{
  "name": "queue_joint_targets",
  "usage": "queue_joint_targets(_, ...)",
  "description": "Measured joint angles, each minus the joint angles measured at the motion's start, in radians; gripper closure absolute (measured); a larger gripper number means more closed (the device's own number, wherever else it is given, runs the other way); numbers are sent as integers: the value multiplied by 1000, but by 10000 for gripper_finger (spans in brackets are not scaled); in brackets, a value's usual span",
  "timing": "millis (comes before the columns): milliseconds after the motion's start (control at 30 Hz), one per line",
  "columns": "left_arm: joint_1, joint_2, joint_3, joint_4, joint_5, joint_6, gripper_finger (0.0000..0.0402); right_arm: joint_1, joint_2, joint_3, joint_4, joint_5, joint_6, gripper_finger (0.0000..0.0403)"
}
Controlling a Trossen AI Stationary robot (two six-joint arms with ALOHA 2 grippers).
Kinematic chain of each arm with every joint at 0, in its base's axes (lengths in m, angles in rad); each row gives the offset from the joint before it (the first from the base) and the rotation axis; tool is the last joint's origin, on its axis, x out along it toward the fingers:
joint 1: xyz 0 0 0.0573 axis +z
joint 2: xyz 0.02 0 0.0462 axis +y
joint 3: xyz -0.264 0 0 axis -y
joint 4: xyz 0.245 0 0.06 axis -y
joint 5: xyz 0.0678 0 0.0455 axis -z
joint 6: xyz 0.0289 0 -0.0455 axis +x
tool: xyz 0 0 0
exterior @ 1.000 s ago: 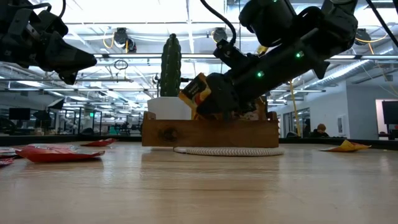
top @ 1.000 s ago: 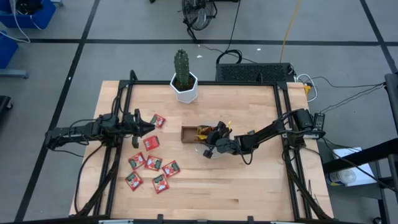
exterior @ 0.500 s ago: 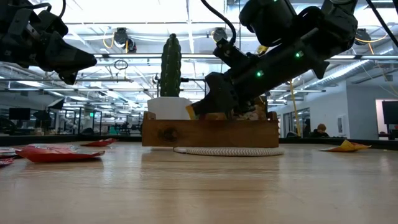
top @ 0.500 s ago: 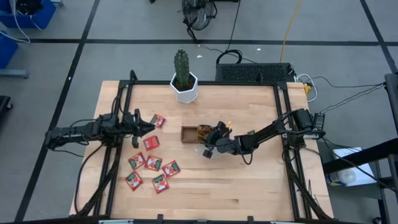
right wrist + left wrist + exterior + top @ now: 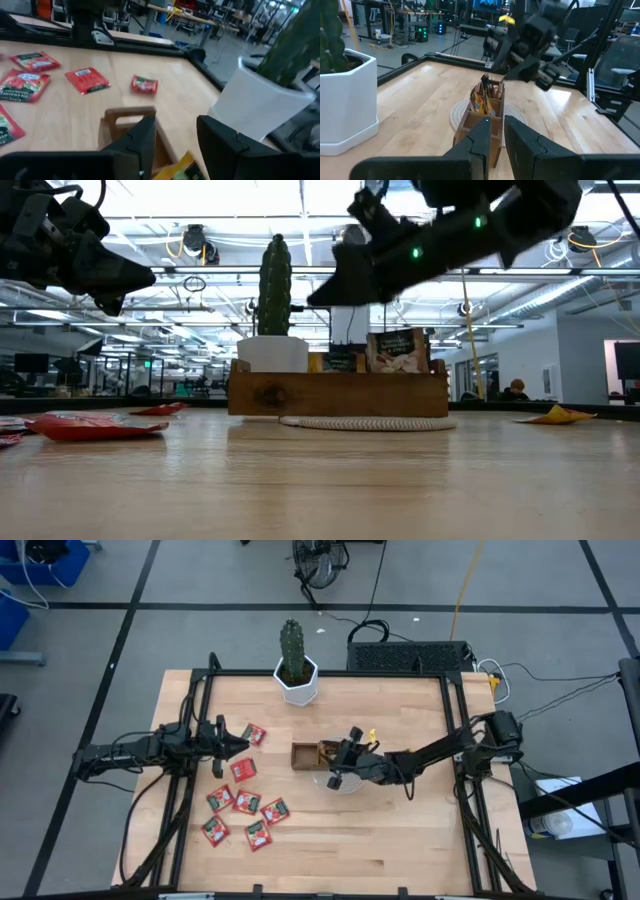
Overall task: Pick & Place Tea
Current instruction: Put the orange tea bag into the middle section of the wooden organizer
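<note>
Right jaws apart above trayed sachets

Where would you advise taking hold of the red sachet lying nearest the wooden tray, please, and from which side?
That red sachet lies flat on the table, so I would come straight down from above and pinch across two opposite edges, probably tipping one up first. It sits apart from its neighbours, leaving room for fingers. The left pincer hovers close beside it; the right pincer is over the tray.

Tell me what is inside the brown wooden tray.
The brown wooden tray holds upright tea sachets: orange-yellow ones and a grey-white one. Its walls hide their lower parts. The right gripper hovers open above it.
</note>
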Motion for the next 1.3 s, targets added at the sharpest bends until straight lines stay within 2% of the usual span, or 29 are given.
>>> queue_joint_targets(100,0,0,0,0,0,0,344,0,-57,54,-155,-36,-46,281)
queue_joint_targets(233,0,0,0,0,0,0,344,0,-84,239,-584,-136,-45,314)
queue_joint_targets(300,0,0,0,0,0,0,344,-3,-68,347,-824,-217,-49,349)
queue_joint_targets(367,0,0,0,0,0,0,344,-7,-28,449,-992,-276,-48,386)
queue_joint_targets(533,0,0,0,0,0,0,344,-38,74,630,-1278,-305,-61,402)
queue_joint_targets(733,0,0,0,0,0,0,344,-81,163,659,-1369,-393,-35,403)
queue_joint_targets(900,0,0,0,0,0,0,344,-94,217,660,-1386,-397,-21,403)
queue_joint_targets(1033,0,0,0,0,0,0,344,-94,245,659,-1386,-444,-20,403)
queue_joint_targets(1300,0,0,0,0,0,0,344,-98,287,660,-1410,-444,-30,403)
